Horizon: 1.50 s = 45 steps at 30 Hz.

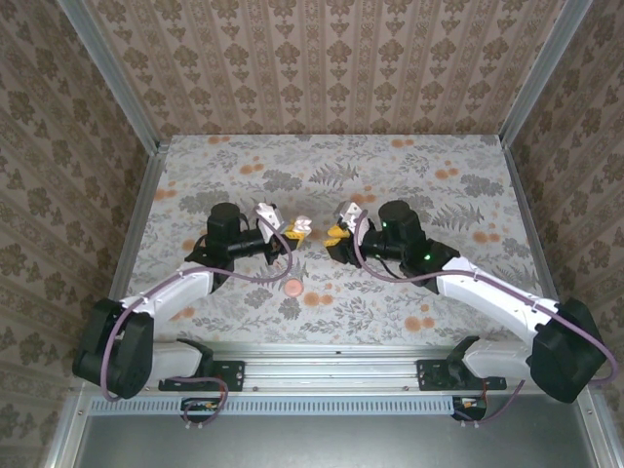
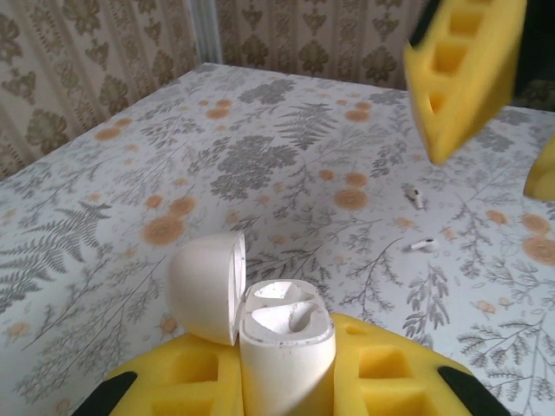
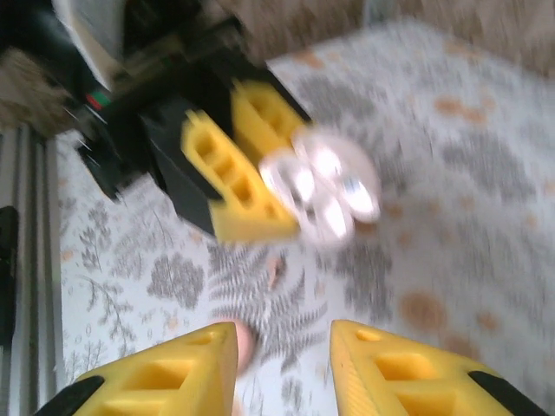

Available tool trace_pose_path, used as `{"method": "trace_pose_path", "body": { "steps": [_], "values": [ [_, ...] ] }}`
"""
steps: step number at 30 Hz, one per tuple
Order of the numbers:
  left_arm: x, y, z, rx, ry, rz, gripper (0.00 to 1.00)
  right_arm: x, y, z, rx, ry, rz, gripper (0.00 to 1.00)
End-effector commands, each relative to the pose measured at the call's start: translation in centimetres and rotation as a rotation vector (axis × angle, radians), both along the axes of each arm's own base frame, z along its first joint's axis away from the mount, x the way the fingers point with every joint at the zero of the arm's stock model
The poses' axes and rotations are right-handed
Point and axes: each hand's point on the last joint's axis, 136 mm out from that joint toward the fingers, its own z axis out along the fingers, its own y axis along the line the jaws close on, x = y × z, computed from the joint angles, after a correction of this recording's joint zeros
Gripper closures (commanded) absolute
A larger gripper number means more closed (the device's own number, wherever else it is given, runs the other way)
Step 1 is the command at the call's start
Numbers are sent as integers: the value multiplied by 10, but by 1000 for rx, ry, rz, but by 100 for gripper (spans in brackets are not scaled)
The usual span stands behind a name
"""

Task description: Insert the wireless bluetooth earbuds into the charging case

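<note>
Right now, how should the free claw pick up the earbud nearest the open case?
Probably from straight above, pinching the earbud nearer the case across its narrow width: it lies flat on the table, so only its long sides give the right claw anything to close on.

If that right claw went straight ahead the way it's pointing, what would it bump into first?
Most likely the open white charging case, held by the left gripper, directly ahead of the right gripper. The right wrist view is blurred, so how far off it is remains unclear.
</note>
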Motion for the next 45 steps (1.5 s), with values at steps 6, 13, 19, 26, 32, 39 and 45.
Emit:
{"method": "trace_pose_path", "body": {
  "steps": [6, 13, 19, 26, 32, 39, 45],
  "values": [
    [11, 10, -13, 38, 57, 106, 94, -3, -90, -36, -106, 463, -615, 68],
    [5, 13, -13, 64, 50, 153, 94, -28, -143, -63, -235, 758, -844, 68],
    [2, 17, -13, 79, 39, 163, 94, -27, -154, -118, -351, 1012, -936, 66],
    [2, 16, -16, 83, 41, 160, 94, -14, -155, -161, -455, 1103, -981, 63],
    [1, 16, -15, 83, 39, 155, 94, -4, -161, -182, -472, 1124, -991, 62],
    [1, 16, -18, 89, 42, 156, 94, 3, -159, -194, -469, 1147, -967, 62],
    [1, 15, -19, 90, 44, 151, 94, -6, -150, -195, -428, 1182, -918, 64]
  ]
}}
